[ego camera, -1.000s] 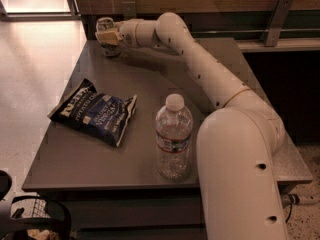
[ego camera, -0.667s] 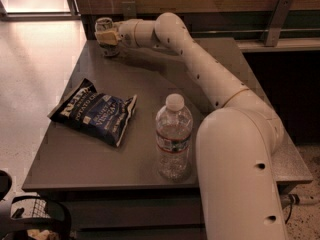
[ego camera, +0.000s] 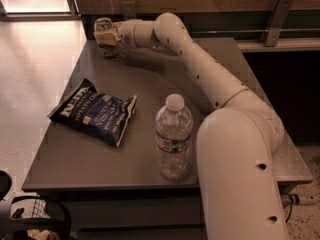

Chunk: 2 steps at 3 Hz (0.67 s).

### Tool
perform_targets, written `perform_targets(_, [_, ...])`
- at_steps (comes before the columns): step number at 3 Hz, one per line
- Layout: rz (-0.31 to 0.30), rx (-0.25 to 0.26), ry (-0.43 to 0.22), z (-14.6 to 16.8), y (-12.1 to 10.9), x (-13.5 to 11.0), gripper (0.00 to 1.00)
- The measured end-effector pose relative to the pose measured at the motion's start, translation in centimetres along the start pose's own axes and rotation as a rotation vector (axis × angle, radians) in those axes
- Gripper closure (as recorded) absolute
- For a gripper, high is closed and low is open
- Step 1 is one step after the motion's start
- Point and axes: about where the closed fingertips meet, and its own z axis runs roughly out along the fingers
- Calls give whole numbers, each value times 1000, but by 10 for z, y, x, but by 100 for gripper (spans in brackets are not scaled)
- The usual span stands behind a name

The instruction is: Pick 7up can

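Observation:
The 7up can (ego camera: 103, 24), small, pale and silvery, stands at the far left corner of the grey table (ego camera: 70, 154). My gripper (ego camera: 106, 37) reaches it from the right at the end of my long cream arm (ego camera: 200, 69). Its pale fingers (ego camera: 105, 36) wrap across the can's middle and hide most of its body. Only the can's top rim and its base (ego camera: 110, 52) show. The base is at the table surface.
A dark blue chip bag (ego camera: 95, 111) lies on the left middle of the table. A clear plastic water bottle (ego camera: 173, 136) with a white cap stands near the front edge, next to my arm's big lower link (ego camera: 240, 184). A wooden wall and a rail run behind.

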Motion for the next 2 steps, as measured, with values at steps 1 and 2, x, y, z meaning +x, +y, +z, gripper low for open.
perform_targets(1, [-46, -9, 0, -25, 7, -18, 100])
perform_targets(2, [-91, 44, 8, -65, 7, -43, 100])
